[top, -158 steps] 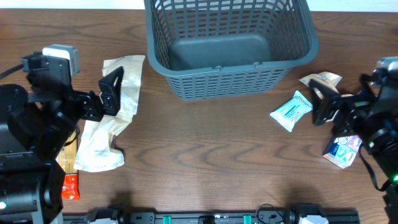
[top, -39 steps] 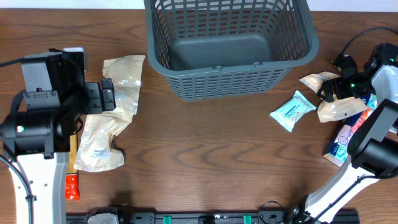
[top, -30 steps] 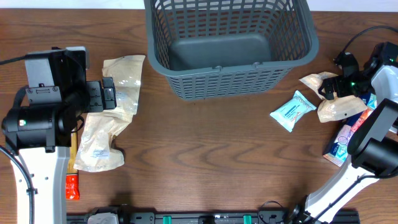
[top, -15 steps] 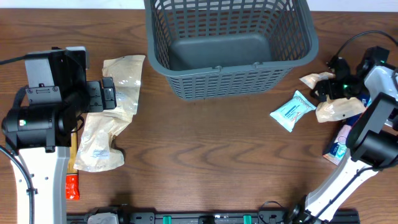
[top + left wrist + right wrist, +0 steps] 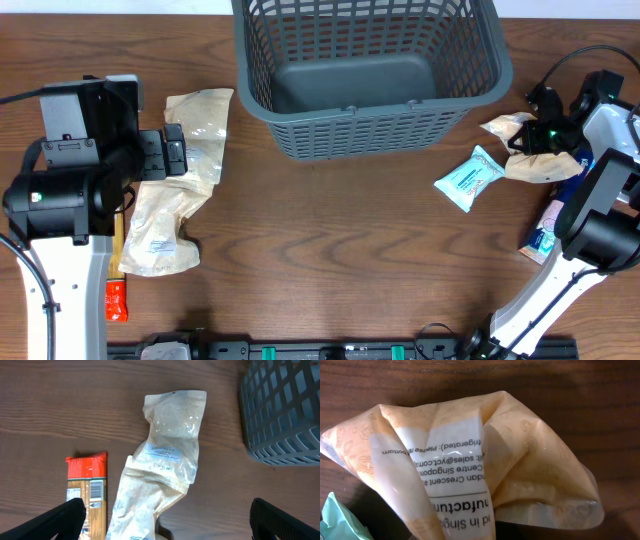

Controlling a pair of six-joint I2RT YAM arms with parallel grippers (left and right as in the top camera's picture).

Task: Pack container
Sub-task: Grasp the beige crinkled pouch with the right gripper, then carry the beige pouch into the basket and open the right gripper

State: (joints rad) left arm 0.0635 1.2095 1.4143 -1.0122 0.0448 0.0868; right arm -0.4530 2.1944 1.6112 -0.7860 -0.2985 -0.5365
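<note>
The container (image 5: 370, 75), a large dark grey lattice basket, stands at the back centre with nothing showing on its floor; its corner shows in the left wrist view (image 5: 285, 410). My right gripper (image 5: 537, 140) is shut on a crumpled beige packet (image 5: 545, 167) to the basket's right. That packet (image 5: 470, 460) fills the right wrist view and bunches into the jaws of my right gripper (image 5: 487, 532). My left gripper (image 5: 172, 152) hangs open over long beige packets (image 5: 180, 195). In the left wrist view it (image 5: 172, 525) has a packet (image 5: 170, 455) between its wide-apart fingers.
A light blue packet (image 5: 468, 178) lies beside the right gripper. A blue and red packet (image 5: 552, 235) lies near the right edge. An orange-topped packet (image 5: 87, 492) lies left of the beige ones.
My right gripper has shut on the beige packet, which has crumpled and shifted slightly up and to the left. The left arm has moved down.
</note>
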